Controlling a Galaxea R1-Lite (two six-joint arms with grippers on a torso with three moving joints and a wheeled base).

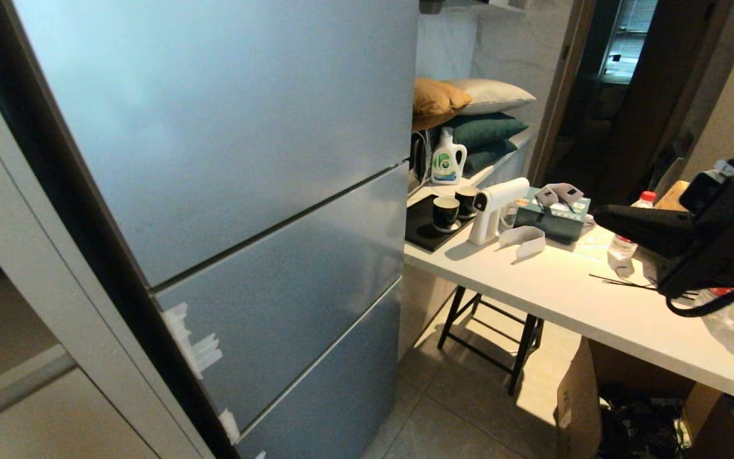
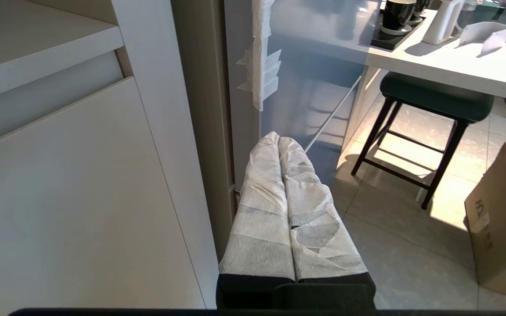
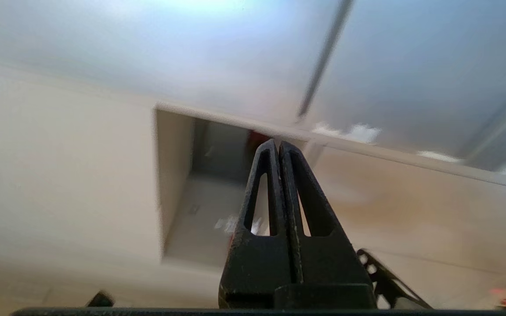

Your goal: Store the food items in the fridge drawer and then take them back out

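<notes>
I see the fridge (image 1: 227,159) closed, its silver-grey panels filling the left and middle of my head view, with strips of white tape (image 1: 192,341) along the left edge of the lower panels. The drawer is behind those shut fronts, so I cannot see it, and I cannot spot the potato or the pepper anywhere.

My right end effector (image 1: 603,220) hangs over the white bench (image 1: 571,299) at the right, pointing toward the fridge, its black fingers (image 3: 275,184) pressed together with nothing between them. On the bench near it stand a water bottle (image 1: 625,245), a white spray gun (image 1: 494,207), a tissue box (image 1: 555,213) and two dark cups (image 1: 446,212) on a black tray (image 1: 421,233). A stool (image 1: 494,331) sits under the bench.

My left end effector (image 2: 278,138) is parked low beside the beige cabinet (image 2: 81,197), facing the fridge's bottom corner. Its padded white fingers (image 2: 264,188) are clenched on nothing.
</notes>
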